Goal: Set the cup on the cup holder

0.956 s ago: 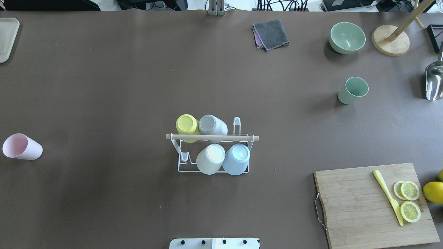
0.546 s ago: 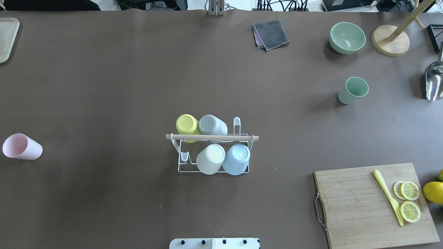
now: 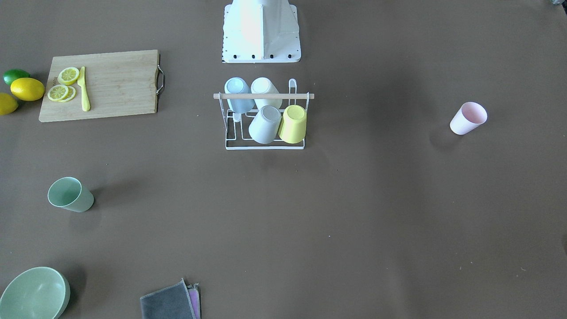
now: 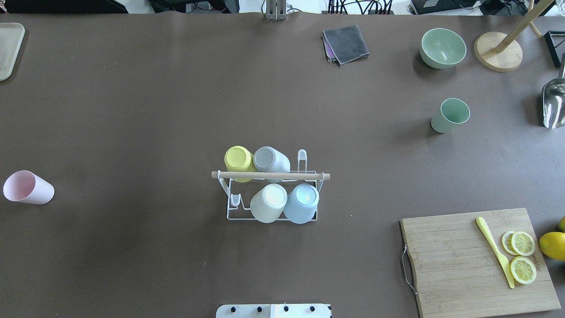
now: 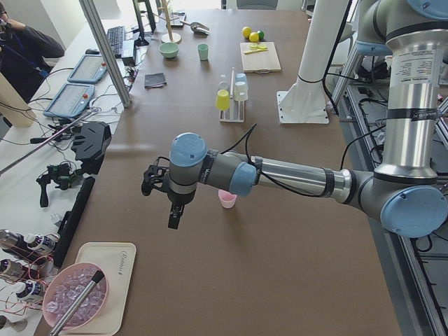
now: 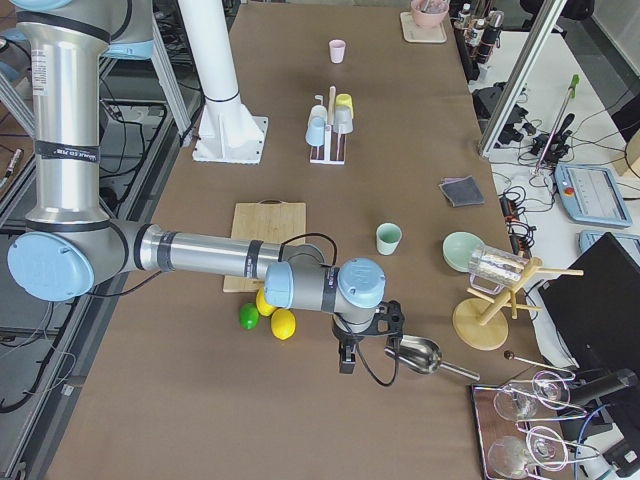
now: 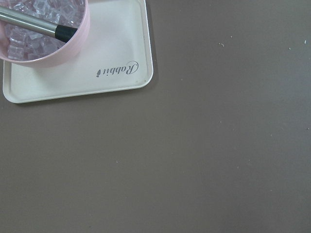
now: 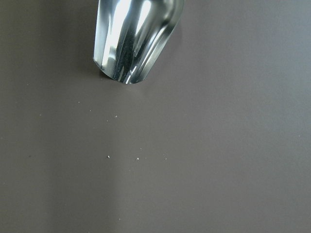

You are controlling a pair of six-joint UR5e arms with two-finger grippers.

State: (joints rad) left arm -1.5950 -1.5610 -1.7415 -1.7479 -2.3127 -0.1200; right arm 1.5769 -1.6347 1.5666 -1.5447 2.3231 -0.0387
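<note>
The white wire cup holder [image 4: 270,176] with a wooden rod stands mid-table, also in the front view [image 3: 263,96]. It holds several upturned cups: yellow, grey, white and blue. A pink cup [image 4: 27,187] stands upright at the far left. A green cup [image 4: 450,115] stands at the right. My left gripper [image 5: 171,217] hangs over the table's left end beyond the pink cup [image 5: 227,199]. My right gripper [image 6: 347,360] hangs near the metal scoop at the right end. I cannot tell whether either is open or shut.
A wooden cutting board [image 4: 450,265] with lemon slices and a yellow knife lies front right. A green bowl [image 4: 442,47], a grey cloth [image 4: 345,43], a wooden stand and a metal scoop [image 8: 136,34] sit far right. A white tray [image 7: 112,63] holds a pink ice bowl.
</note>
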